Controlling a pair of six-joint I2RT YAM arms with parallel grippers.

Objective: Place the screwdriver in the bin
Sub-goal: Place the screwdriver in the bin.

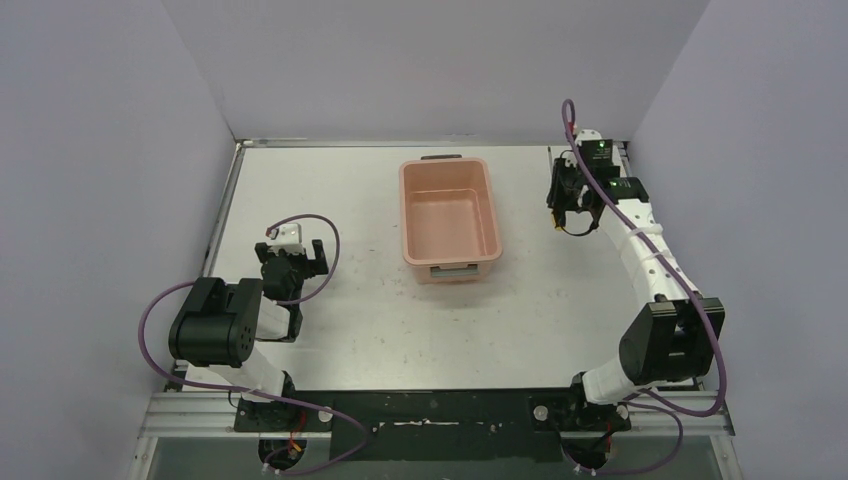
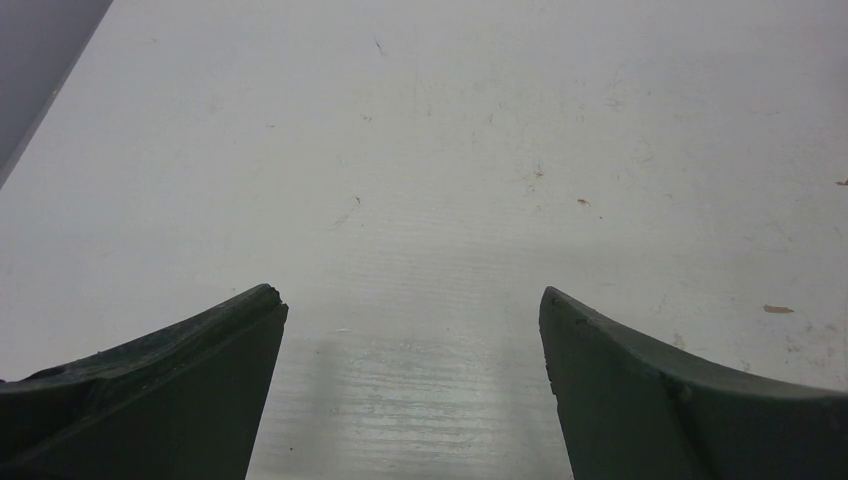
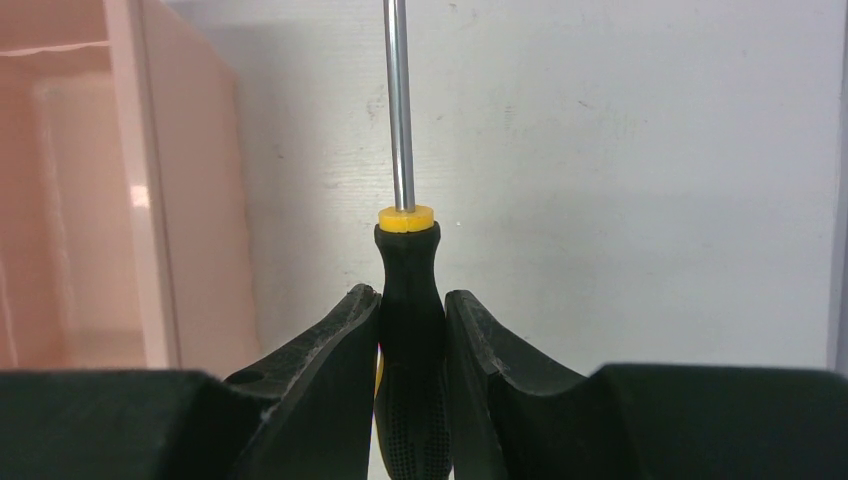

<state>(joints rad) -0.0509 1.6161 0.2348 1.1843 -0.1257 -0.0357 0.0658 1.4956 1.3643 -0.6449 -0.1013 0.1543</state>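
The screwdriver point(image 3: 408, 255) has a black handle with a yellow collar and a thin metal shaft pointing away from the camera. My right gripper point(image 3: 412, 295) is shut on its handle. In the top view this gripper point(image 1: 562, 205) is at the far right of the table, to the right of the bin, and the shaft point(image 1: 549, 163) points toward the far edge. The salmon-pink bin point(image 1: 450, 166) stands at the far middle, with nothing visible inside it. Its wall point(image 3: 70, 200) shows at the left of the right wrist view. My left gripper point(image 1: 292, 256) is open and empty over the bare table point(image 2: 412, 295).
Grey walls enclose the table on the left, far side and right. The table's right edge point(image 3: 835, 200) runs close to the right gripper. The white tabletop point(image 1: 350, 320) carries small scuffs and specks.
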